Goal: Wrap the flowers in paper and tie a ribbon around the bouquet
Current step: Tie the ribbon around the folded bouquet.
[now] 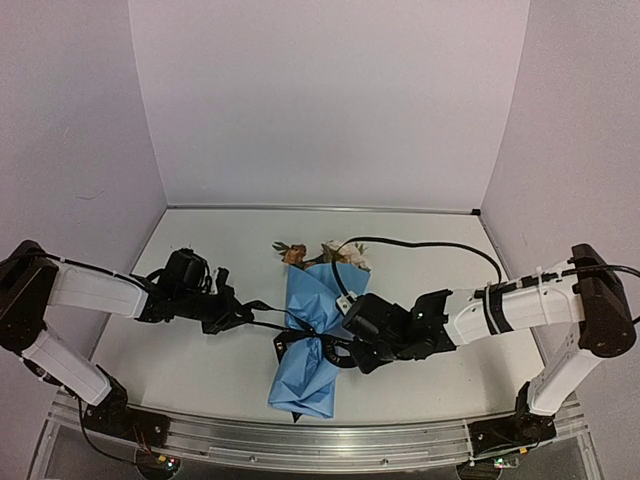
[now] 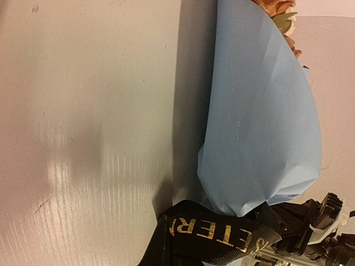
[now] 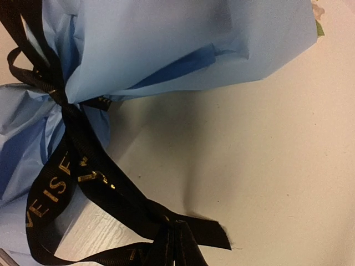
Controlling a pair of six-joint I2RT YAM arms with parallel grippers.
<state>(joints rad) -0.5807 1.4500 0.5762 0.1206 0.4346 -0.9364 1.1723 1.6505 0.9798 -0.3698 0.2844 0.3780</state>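
Note:
The bouquet (image 1: 312, 335) lies in the middle of the table, a light blue paper (image 2: 260, 122) cone with the flowers (image 1: 342, 254) poking out of its far, wide end. The black ribbon (image 3: 83, 160) with gold lettering is cinched around the cone's narrow waist. My left gripper (image 1: 232, 316) sits left of the waist, shut on one ribbon end (image 2: 222, 235) drawn out sideways. My right gripper (image 1: 352, 350) is just right of the waist, shut on a bunched ribbon end (image 3: 177, 244) close to the table. The right wrist view shows its own fingers.
A black cable (image 1: 430, 243) curves over the table behind the right arm. White walls close in the table on three sides. A metal rail (image 1: 320, 440) runs along the near edge between the arm bases.

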